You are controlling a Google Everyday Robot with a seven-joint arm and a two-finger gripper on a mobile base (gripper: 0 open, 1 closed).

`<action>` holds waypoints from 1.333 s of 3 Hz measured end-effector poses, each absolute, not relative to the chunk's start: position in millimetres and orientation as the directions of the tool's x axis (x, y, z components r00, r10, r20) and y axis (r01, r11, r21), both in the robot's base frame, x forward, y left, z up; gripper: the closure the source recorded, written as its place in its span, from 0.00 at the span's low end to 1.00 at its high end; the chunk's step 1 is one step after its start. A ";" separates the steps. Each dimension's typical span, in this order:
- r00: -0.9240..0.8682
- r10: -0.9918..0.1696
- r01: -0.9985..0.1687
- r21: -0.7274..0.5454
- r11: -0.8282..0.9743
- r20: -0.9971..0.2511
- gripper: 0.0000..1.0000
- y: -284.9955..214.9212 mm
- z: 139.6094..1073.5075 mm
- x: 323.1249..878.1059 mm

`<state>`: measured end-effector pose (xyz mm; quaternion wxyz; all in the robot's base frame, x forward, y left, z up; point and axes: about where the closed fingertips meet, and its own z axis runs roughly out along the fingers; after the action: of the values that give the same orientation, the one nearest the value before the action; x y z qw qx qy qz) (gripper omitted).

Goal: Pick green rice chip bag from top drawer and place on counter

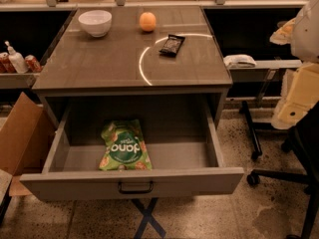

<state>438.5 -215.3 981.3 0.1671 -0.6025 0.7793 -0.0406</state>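
The top drawer [214,176] is pulled fully open in the lower half of the frame, with its dark pull handle [135,187] at the centre of the front panel. The green rice chip bag [124,146] lies flat on the drawer floor, left of centre, its lower edge close to the front panel.

The worktop [89,63] above carries:
- a white bowl [94,22], upper left;
- an orange [147,21], upper centre;
- a small black wrapper [172,45], lying on the pale arc [141,66].

The end effector is partly visible at the right edge of the frame, and it is fully open.
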 end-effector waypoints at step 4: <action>-0.423 -0.683 -0.865 0.042 0.500 -0.596 0.00 -81.8 917.4 467.6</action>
<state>467.6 -81.8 917.4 0.2619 -0.4689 0.8254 0.1742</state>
